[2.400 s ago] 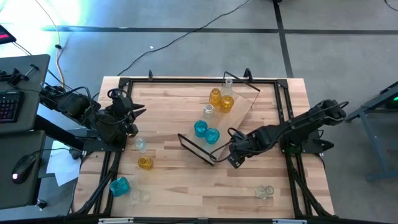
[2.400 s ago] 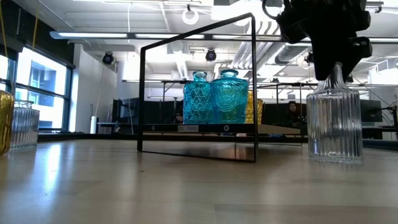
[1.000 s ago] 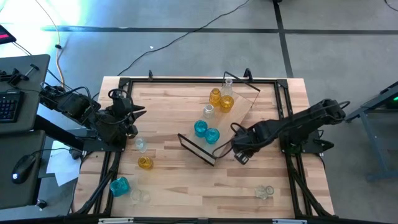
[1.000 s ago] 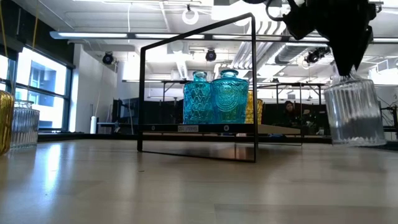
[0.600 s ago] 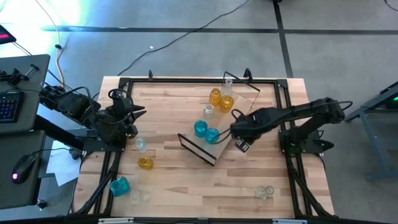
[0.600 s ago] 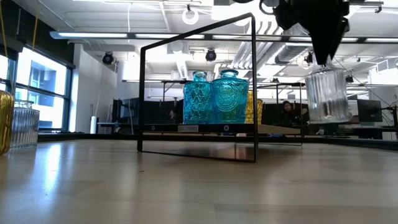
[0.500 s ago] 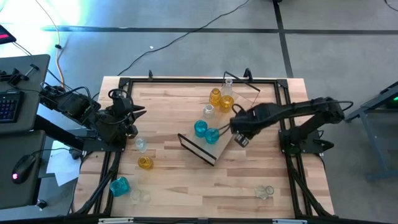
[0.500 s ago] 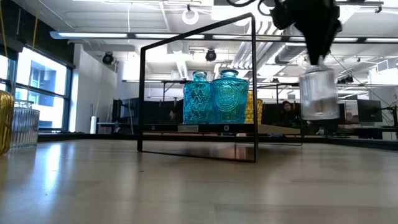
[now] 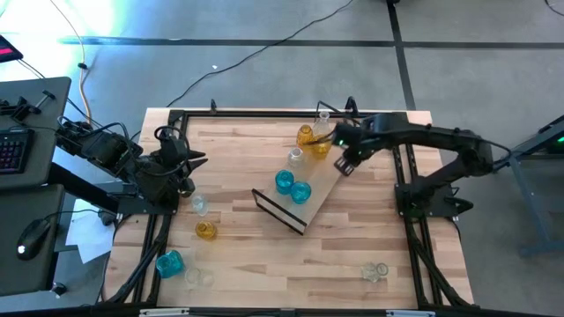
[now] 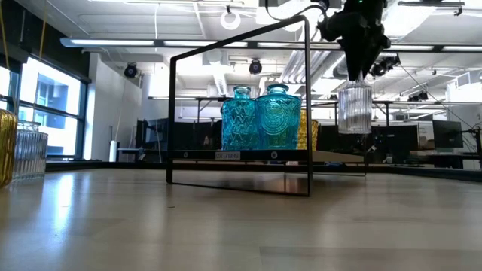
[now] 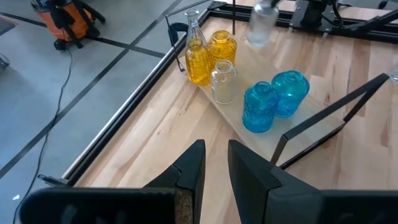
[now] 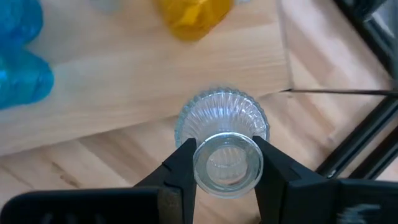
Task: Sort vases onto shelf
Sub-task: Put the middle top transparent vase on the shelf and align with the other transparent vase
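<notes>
My right gripper (image 9: 345, 157) is shut on a clear ribbed glass vase (image 10: 355, 108) and hovers over the right side of the shelf's far end. The shelf (image 9: 324, 183), a light-wood board with black wire end frames, lies slantwise mid-table. On it stand two teal vases (image 9: 292, 186), a small clear one (image 9: 296, 157), two amber ones (image 9: 313, 141) and a tall clear one (image 9: 323, 119). My left gripper (image 9: 196, 158) waits at the table's left edge, its fingers (image 11: 193, 165) open by a narrow gap. My right gripper pinches the clear vase's neck just below its round mouth (image 12: 225, 142), one finger (image 12: 180, 165) on each side. The fingers come from above, pointing down. The vase hangs upright below them, lifted clear, with its ribbed body (image 12: 222, 115) over the board's edge.
Off the shelf, a clear vase (image 9: 200, 204) and an amber one (image 9: 205, 231) stand near the left edge. A teal vase (image 9: 168, 262) and a clear one (image 9: 194, 278) sit at the near left corner, another clear one (image 9: 374, 271) near right. Black rails (image 9: 405, 150) frame the tabletop.
My right gripper, shut on the clear vase, has carried it from beside the shelf's near end toward the table's far edge, along the shelf's right side, and higher. The vase has stayed roughly upright below the fingers, after a slight tilt a second ago.
</notes>
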{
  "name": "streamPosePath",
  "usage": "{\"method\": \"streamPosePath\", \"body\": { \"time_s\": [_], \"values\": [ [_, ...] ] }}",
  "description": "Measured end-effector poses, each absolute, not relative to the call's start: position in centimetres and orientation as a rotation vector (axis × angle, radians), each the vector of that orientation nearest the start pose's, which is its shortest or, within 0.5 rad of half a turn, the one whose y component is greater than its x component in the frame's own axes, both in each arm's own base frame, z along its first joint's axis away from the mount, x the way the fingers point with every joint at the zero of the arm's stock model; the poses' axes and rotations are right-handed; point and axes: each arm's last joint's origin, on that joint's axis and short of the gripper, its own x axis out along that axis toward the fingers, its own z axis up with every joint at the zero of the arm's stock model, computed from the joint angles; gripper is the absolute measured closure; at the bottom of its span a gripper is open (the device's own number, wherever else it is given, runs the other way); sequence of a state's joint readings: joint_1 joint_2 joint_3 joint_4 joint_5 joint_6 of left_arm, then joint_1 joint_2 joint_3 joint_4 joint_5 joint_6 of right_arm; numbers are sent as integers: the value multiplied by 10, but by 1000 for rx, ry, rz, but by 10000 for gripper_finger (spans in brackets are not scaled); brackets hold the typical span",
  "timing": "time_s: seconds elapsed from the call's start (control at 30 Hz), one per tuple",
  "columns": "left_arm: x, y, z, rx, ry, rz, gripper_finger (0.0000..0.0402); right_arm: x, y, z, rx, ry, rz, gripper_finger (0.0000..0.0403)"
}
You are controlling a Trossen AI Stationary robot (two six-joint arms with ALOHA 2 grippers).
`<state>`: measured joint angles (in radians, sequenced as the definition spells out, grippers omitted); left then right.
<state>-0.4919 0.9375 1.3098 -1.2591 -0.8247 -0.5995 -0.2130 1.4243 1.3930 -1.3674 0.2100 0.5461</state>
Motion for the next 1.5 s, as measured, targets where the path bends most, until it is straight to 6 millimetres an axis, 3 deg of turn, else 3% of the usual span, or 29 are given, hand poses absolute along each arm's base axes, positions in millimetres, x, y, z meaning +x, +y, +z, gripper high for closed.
{"method": "streamPosePath", "body": {
  "time_s": [0.23,0.7,1.5],
  "values": [
    [121,-40,394,-25,573,498,342,213,-88,338,487,1185,-784,311],
    [120,-40,394,-30,558,520,342,205,-126,338,517,1131,-763,311],
    [120,-39,395,-27,541,543,342,219,-175,307,561,1173,-674,311]
  ]
}}
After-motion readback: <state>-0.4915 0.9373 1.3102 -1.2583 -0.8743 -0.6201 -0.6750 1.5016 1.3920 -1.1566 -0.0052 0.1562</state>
